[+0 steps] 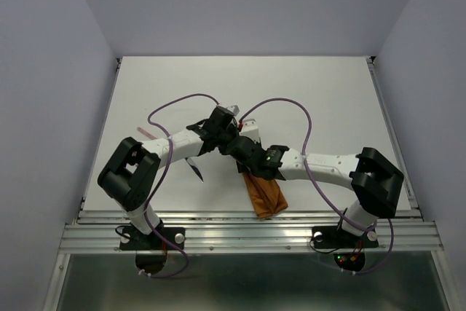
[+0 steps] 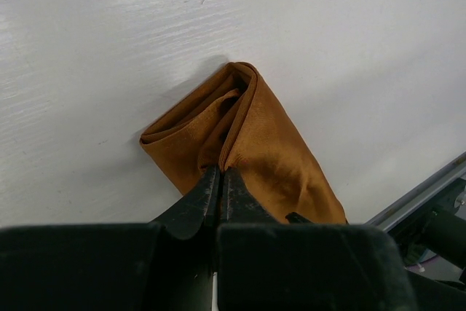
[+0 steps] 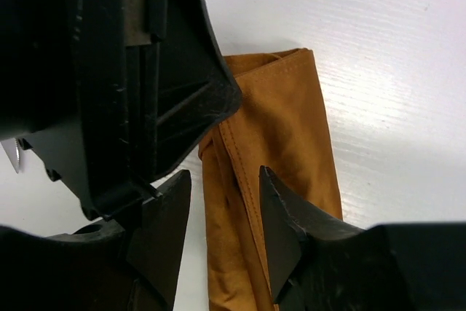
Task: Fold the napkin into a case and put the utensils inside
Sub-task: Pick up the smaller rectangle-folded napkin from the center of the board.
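Left tool point(image 2: 220, 177) is pinching the folded napkin point(image 2: 273, 143) near the front of the bench point(image 1: 328, 100). Right tool point(image 3: 224, 180) is hovering over it, jaws apart. A dark-tipped utensil point(image 1: 196, 170) is lying outside, apparently awaiting insertion.

no legible text in any view, no labels, brand marks, numbers or signs, nothing readable on the napkin point(image 2: 262, 143) or the bench point(image 1: 291, 85)

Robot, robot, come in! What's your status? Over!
Left pincer shut on edge of folded rust-orange cloth napkin. Right pincer open over same cloth. Left pincer's black body crowding right pincer's side.
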`<state>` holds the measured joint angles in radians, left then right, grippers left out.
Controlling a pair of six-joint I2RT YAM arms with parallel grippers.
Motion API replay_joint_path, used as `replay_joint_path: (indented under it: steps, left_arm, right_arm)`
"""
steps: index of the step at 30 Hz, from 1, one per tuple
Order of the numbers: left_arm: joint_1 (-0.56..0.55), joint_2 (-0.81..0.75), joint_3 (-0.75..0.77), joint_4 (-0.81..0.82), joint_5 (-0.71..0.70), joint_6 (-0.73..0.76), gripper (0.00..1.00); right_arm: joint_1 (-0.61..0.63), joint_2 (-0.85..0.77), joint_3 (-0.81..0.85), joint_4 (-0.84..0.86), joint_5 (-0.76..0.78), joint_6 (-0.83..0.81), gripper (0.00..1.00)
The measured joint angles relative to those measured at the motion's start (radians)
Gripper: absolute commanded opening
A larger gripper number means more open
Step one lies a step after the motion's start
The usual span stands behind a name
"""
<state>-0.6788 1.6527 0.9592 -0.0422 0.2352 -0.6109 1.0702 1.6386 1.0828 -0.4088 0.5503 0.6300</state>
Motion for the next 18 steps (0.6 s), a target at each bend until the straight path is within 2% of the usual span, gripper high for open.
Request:
replay_joint_path:
  steps: [11,18]
  left_arm:
    - [0.015,0.001,-0.011,0.024,-0.007,-0.015,0.0]
    - [0.023,0.002,-0.021,0.038,-0.019,-0.016,0.0]
  right_arm:
    - [0.011,0.071,-0.034,0.173,0.043,-0.068,0.46]
    - [0.022,0.102,-0.034,0.217,0.071,-0.069,0.38]
